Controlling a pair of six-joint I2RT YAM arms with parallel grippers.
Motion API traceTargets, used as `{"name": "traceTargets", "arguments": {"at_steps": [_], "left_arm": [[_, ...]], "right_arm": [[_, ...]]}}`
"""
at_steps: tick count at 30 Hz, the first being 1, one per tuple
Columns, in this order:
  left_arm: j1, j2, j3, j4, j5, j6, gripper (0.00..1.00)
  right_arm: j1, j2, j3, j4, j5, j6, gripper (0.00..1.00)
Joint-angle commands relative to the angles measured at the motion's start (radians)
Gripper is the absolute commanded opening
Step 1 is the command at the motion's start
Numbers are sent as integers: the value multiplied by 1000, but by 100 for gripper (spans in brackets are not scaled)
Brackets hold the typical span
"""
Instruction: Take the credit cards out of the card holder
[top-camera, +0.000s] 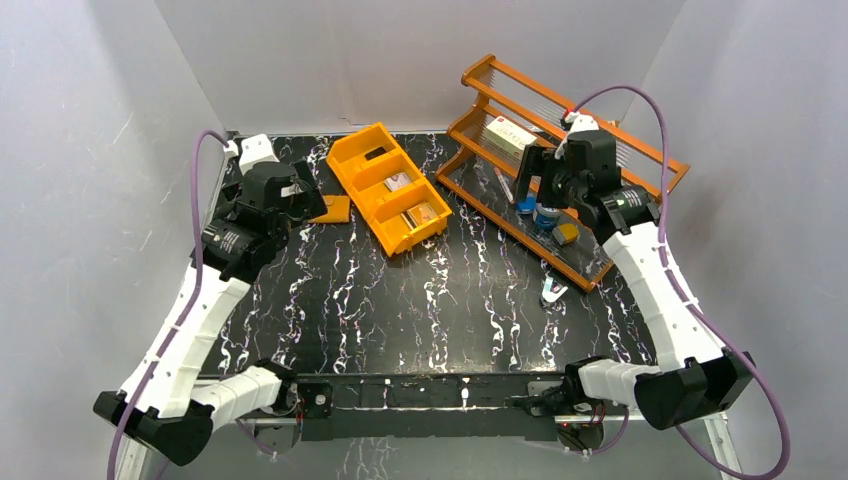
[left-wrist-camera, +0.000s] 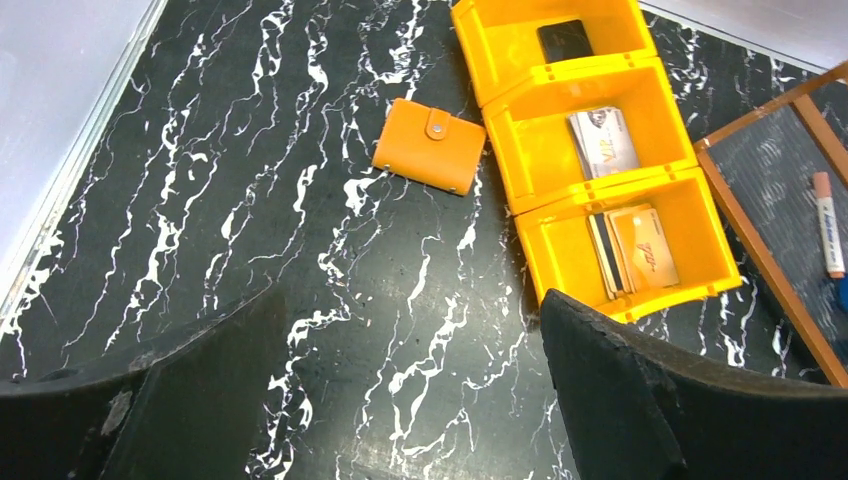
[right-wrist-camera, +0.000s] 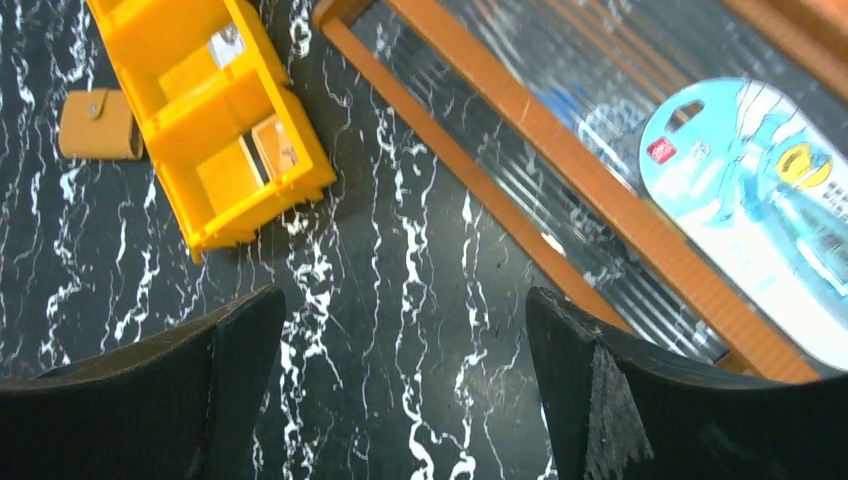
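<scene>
Both left end effector (left-wrist-camera: 410, 305) and right end effector (right-wrist-camera: 402, 298) gape over pale-walled, white-veined black table (top-camera: 400, 300).

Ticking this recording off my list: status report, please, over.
Left gripper open, empty. Right gripper open, empty, up by the rack. Card holder snapped shut, flat on the table beside the orange bin, untouched. Nothing lying on it.

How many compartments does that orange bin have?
3. The far compartment holds a black card, the middle compartment a silver card, the near compartment a stack of cards; more may lie hidden underneath.
</scene>
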Motion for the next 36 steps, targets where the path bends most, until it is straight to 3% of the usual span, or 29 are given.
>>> {"name": "traceTargets", "arguments": {"at_steps": [1, 8, 19, 29, 36], "left_arm": [[63, -34, -51, 64, 34, 9, 98], [172, -75, -163, 133, 216, 40, 98], [281, -100, -305, 179, 431, 60, 98], [310, -136, -466, 251, 510, 56, 98], [314, -177, -589, 258, 516, 67, 98]], "right_arm": [[-35, -67, -75, 71, -116, 17, 98], [-26, -93, -171, 72, -260, 22, 98], [233, 34, -154, 47, -33, 58, 98], [293, 339, -72, 102, 138, 104, 98], [245, 597, 50, 150, 250, 169, 98]]}}
